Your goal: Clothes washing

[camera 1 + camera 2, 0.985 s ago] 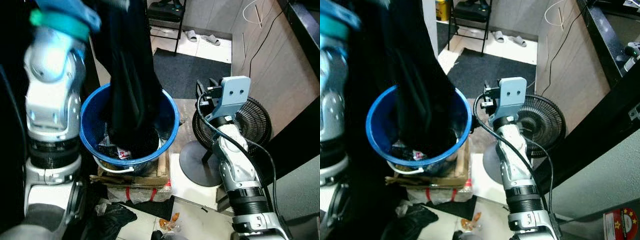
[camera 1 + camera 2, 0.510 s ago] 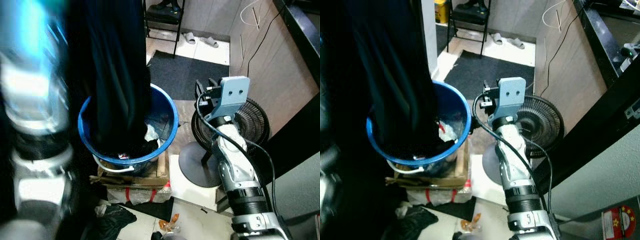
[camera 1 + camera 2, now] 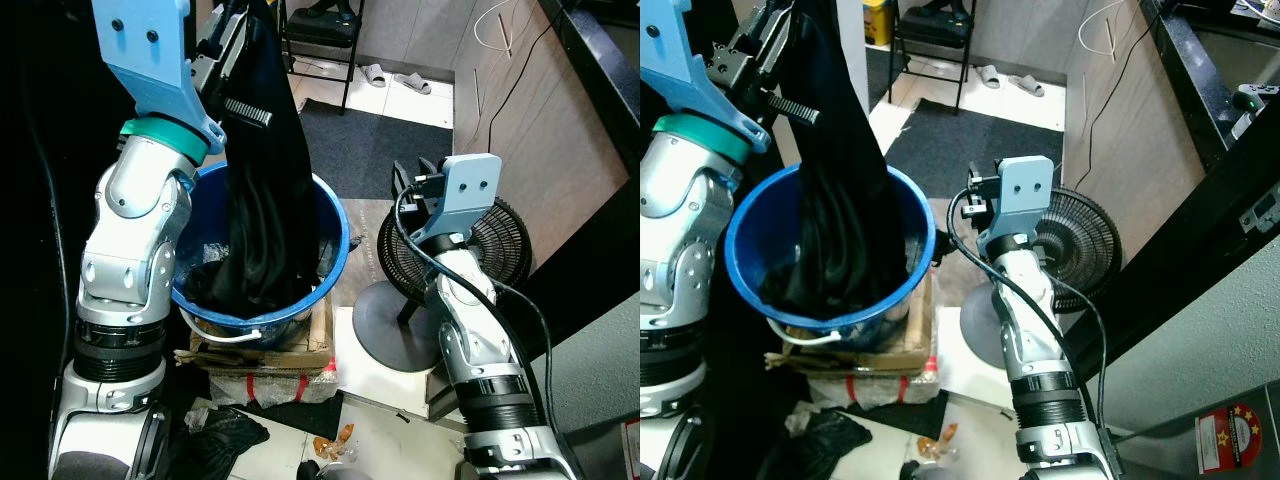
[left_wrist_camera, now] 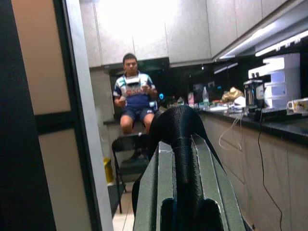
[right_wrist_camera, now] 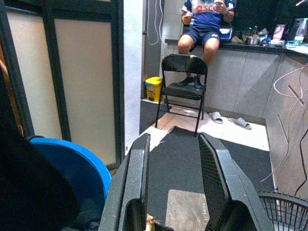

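- Pale floor tiles and a dark ribbed mat (image 3: 385,150) spread behind a round blue plastic bucket (image 3: 335,232), the landmark of this cramped laundry corner.
- The bucket stands on flattened cardboard (image 3: 265,355), with a crumpled black bag (image 3: 225,435) lying on the floor in front of it.
- A long black garment (image 3: 265,190), soft and deeply folded, hangs in a narrowing drape from above the bucket down into it, its lower end pooled among dark clothes inside.
- The left gripper (image 3: 232,22), raised high above the bucket's rim, has its fingers clamped on the garment's top; in the left wrist view the black fabric bunches between the two fingers (image 4: 159,192).
- The silver left arm, with a light-blue wrist plate and a teal ring, rises beside the bucket's left side.
- The right gripper (image 5: 175,178) is held level just to the right of the bucket, its long black fingers spread apart with nothing between them; the right wrist view shows ribbed inner faces on them.
- A black wire-cage fan (image 3: 495,245) on a round grey base stands to the right of the bucket, behind the right arm.
- A black folding chair (image 5: 183,77) stands beyond the mat, well apart from the bucket, with a pair of grey slippers (image 3: 395,75) on the tiles near it.
- A person (image 5: 207,19) in a dark printed shirt and shorts sits on a counter above the chair, feet on its seat.
- A small yellow bin (image 5: 153,88) stands beside the chair.
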### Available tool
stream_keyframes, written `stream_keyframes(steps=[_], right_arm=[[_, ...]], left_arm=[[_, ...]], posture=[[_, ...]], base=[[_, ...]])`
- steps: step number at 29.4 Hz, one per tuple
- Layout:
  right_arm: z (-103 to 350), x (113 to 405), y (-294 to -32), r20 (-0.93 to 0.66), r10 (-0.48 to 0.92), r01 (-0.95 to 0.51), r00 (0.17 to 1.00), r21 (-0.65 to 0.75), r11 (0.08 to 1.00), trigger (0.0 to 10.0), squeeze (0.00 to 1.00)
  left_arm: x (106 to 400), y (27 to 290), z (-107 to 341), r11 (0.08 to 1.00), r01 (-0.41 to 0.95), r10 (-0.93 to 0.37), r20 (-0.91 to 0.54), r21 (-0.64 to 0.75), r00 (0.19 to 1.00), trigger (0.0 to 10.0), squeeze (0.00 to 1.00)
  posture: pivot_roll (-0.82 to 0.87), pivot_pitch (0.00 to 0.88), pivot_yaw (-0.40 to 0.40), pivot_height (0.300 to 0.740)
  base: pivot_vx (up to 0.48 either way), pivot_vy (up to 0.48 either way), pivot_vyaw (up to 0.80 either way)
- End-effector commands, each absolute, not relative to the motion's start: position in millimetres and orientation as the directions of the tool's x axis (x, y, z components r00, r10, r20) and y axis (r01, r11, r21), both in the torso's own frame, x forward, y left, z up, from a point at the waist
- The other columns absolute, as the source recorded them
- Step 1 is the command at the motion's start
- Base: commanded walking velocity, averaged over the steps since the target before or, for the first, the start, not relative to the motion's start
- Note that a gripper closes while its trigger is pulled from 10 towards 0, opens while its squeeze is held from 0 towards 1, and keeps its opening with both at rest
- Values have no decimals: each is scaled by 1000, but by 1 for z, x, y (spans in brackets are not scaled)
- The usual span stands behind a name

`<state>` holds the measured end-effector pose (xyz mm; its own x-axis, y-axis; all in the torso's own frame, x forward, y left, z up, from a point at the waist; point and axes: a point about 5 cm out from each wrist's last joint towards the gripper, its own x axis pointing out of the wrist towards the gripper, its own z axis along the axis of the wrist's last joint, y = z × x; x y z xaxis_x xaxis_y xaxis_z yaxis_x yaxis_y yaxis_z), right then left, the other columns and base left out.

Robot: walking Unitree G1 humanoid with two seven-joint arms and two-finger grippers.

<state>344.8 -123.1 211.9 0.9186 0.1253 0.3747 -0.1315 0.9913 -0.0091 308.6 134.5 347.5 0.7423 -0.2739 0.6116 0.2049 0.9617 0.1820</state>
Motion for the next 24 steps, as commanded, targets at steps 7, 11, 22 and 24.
stream_keyframes(steps=[7,11,22,24], right_arm=[[216,346,-136,377,64,-83,924,35,996,10000,0],[218,347,-139,384,47,-72,922,52,996,10000,0],[225,347,-140,408,37,-69,912,64,996,10000,0],[228,347,-141,416,28,-64,909,73,995,10000,0]], left_arm=[[310,140,337,969,212,-244,558,123,793,10000,0],[310,142,336,969,232,-242,547,89,802,10000,0],[308,147,342,967,242,-243,546,74,802,10000,0],[308,148,345,967,237,-249,548,94,798,10000,0]], posture=[[12,21,-29,740],[13,21,-28,740],[16,26,-26,740],[18,28,-22,740]], base=[[0,0,-114],[0,0,-800],[0,0,-800],[0,0,-800]])
